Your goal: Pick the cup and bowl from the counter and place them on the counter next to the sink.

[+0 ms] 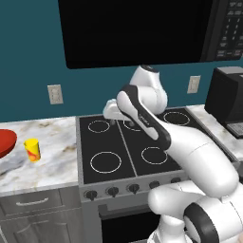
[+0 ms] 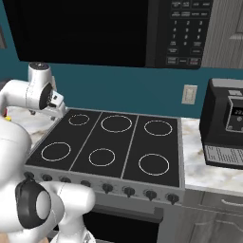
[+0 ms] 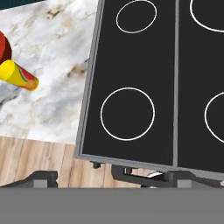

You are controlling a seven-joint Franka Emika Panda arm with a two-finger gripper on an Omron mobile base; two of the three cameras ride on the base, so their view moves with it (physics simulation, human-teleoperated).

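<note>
Your two base views look forward and down from behind the arm, sharing the stovetop (image 1: 128, 142), hand view straight down, closer, over its left burners and counter (image 3: 48, 87).

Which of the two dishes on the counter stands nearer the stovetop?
The cup, small, yellow with red markings; the red bowl lies farther left at the picture's edge.

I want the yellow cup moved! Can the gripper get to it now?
Probably yes. The cup stands upright on the counter left of the stovetop, beside the bowl, with nothing blocking the open gripper.
</note>
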